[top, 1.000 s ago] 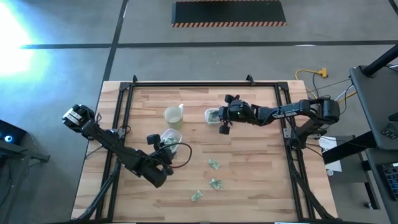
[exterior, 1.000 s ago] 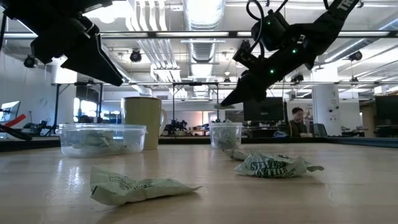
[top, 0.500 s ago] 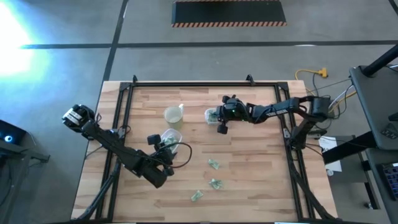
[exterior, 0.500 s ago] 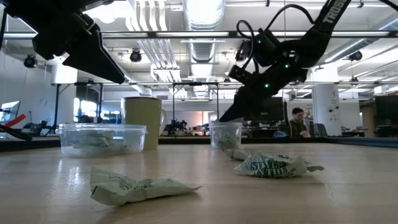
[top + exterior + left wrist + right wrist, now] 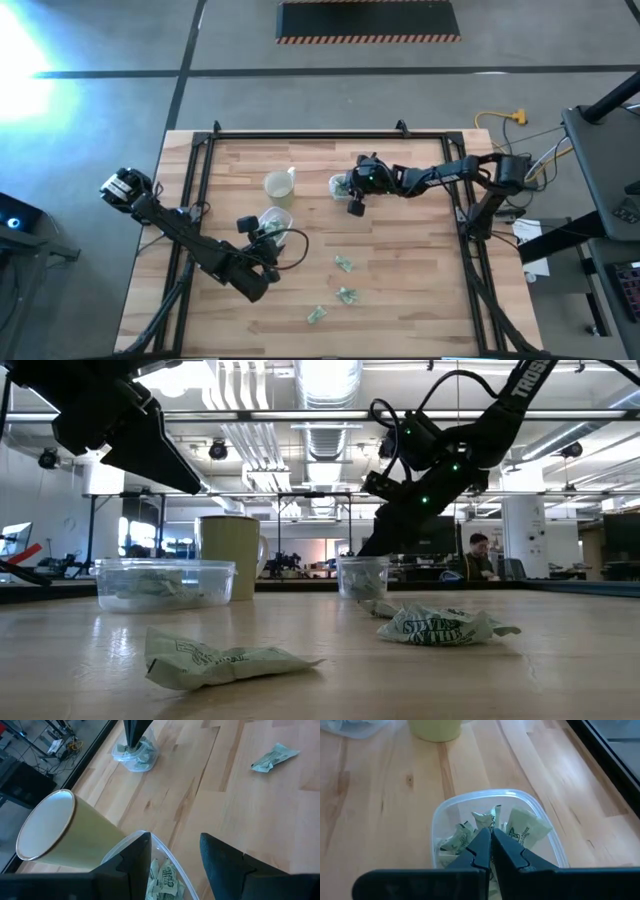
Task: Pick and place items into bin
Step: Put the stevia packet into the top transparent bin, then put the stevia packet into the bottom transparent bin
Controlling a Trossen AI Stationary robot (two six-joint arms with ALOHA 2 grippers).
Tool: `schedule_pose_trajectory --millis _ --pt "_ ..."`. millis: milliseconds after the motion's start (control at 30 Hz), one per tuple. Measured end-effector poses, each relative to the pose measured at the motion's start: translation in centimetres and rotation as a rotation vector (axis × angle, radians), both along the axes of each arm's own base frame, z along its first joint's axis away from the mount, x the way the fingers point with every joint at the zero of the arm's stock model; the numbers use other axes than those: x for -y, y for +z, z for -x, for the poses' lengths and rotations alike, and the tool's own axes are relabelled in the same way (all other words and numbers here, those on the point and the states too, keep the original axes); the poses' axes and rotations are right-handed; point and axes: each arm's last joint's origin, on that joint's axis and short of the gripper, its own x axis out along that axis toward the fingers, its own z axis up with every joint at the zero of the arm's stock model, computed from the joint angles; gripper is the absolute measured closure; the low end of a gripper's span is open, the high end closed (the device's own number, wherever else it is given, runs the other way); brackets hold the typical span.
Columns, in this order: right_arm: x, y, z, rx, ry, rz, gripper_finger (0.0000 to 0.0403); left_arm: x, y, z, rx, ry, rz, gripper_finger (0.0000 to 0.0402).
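Note:
Small pale-green and white crinkled packets are the items. Three lie loose on the wood (image 5: 343,264), (image 5: 347,296), (image 5: 317,315); two show close in the low view (image 5: 445,625), (image 5: 210,660). Others fill a small clear bin (image 5: 341,186) (image 5: 492,832) and a wider clear bin (image 5: 273,220) (image 5: 165,582). My right gripper (image 5: 490,834) (image 5: 352,197) is shut, its tips just above the small bin's packets. My left gripper (image 5: 172,845) (image 5: 258,236) hovers open over the wider bin. I see a packet in my right gripper.
A pale yellowish cup (image 5: 279,183) (image 5: 55,835) stands between the two bins toward the far side. A black frame (image 5: 300,137) rims the table. Bare wood lies to the right of the loose packets. A person sits in the room beyond (image 5: 480,555).
My right gripper has moved down, from higher above the small bin to just over its packets, staying shut. The left arm and the loose packets have kept still.

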Motion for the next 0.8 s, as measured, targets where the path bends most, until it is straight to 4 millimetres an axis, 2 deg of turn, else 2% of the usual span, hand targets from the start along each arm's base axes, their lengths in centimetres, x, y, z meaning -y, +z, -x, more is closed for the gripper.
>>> schedule_pose_trajectory --millis 200,467,633,800 --pt "-0.1 0.5 0.1 0.004 0.005 0.006 0.0387 0.0 0.0 0.0 0.001 0.000 0.001 0.0249" --pt "-0.2 1.3 0.5 0.002 0.011 0.010 0.0313 0.0 0.0 0.0 -0.002 -0.003 0.007 0.0249" --pt "-1.0 3.4 1.2 0.028 0.037 0.031 0.0279 0.1 -0.1 0.0 -0.015 -0.013 0.027 0.0249" --pt "-3.3 6.0 2.3 0.035 0.112 0.044 0.0267 0.2 -0.1 -0.1 -0.013 -0.025 0.056 0.0249"
